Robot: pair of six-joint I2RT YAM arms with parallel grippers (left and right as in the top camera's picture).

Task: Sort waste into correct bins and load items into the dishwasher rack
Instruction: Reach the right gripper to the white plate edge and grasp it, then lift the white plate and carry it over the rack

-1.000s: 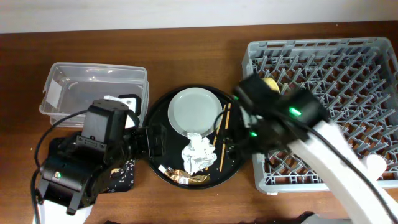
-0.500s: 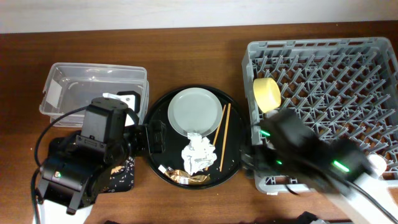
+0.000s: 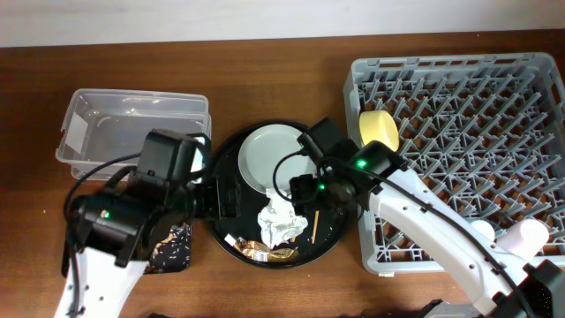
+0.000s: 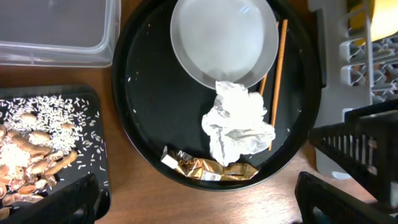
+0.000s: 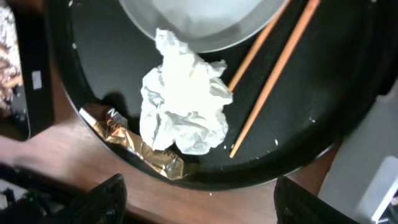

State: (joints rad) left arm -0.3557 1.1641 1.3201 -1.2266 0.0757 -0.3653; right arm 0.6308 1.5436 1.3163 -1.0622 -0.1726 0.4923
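Right arm swung back from large grey pegged plastic rack [image 3: 477, 132], now over large round black tray [image 5: 87, 68]. Right gripper [image 5: 204, 200]: fingers spread wide, empty, hanging above crumpled white paper napkin [image 5: 183, 115] on tray, against round pale grey plate [image 5: 205, 18]. Two thin wooden chopsticks [image 5: 273, 74] just beside napkin, long axis diagonal, plate rim toward tray edge. Left gripper [image 4: 199, 202] likewise spread, empty, at tray's left edge. Judgement: right arm nearer chopsticks. Yellow bowl [image 3: 378, 131] sits in rack.

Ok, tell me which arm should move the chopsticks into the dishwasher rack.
Right. The right gripper hangs open above the round tray, close to the chopsticks, and the dishwasher rack lies on that side. The left gripper sits at the tray's far edge, away from the rack.
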